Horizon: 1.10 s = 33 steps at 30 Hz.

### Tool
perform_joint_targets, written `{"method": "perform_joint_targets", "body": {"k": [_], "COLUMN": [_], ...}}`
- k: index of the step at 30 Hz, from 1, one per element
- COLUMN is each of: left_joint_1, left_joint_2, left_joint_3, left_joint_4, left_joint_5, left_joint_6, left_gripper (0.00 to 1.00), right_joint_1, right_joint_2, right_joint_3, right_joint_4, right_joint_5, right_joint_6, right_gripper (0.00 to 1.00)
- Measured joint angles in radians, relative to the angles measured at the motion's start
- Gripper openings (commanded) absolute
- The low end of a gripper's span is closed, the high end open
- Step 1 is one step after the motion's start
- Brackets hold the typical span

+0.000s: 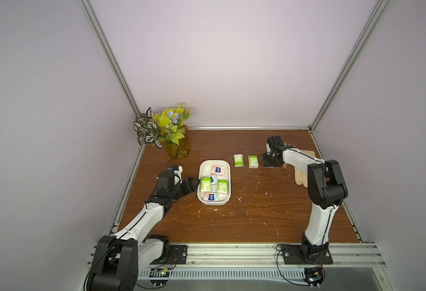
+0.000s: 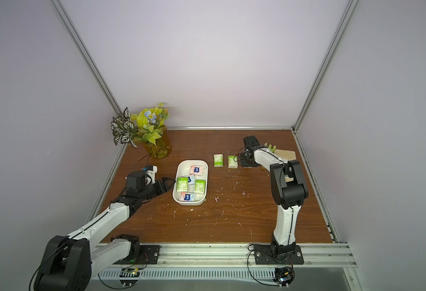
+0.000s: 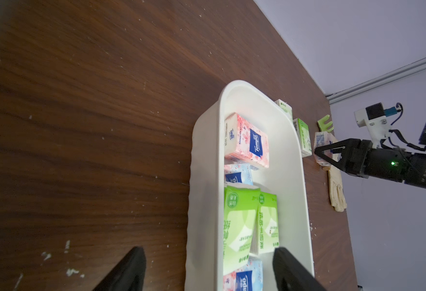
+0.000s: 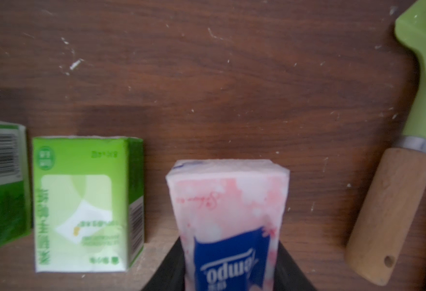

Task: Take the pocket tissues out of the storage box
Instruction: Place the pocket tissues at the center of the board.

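We are setting down a pink packet [image 4: 228,221], from our right gripper [image 4: 229,272] just beside two green packets [image 1: 253,161] already on the table [image 1: 257,214]; the jaws are now parting. Our left gripper [image 1: 191,184] hangs spread wide at the storage box [image 1: 201,199] rim, where five packets [image 1: 206,184] remain.

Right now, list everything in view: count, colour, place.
Table: one, brown, underneath.
Box: one, white, left of centre.
Packets in box: five, two green, three pink or blue.
Packets on table: two, green, right of box.
Packet in right jaws: one, pink, right of those.
Vase: one, amber, with plant, far left.
Glove: one, beige, far right.
Tool: one, green and wood, by glove.
Left gripper: black, open, at box wall.
Right gripper: black, opening around pink packet.
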Motion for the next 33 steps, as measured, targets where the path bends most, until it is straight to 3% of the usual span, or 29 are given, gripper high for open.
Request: {"method": "perform_joint_targets", "body": {"k": [11,18,33], "left_joint_1": [0.000,0.000,0.000], "left_joint_2": [0.000,0.000,-0.048], "left_joint_3": [0.000,0.000,0.003], "left_joint_4": [0.000,-0.002,-0.040], "left_joint_5": [0.000,-0.001,-0.002], "left_joint_6": [0.004,0.005,0.011], "left_gripper": [0.76,0.76,0.77], "right_joint_1": [-0.006,-0.006,0.003], "right_joint_2": [0.043,0.043,0.005], "right_joint_3": [0.017,0.018,0.113], "right_joint_4": [-0.014,-0.016,-0.086], "right_joint_5": [0.001,0.000,0.033], "right_joint_6": [0.005,0.005,-0.041], "right_gripper": [0.48,0.61,0.77]}}
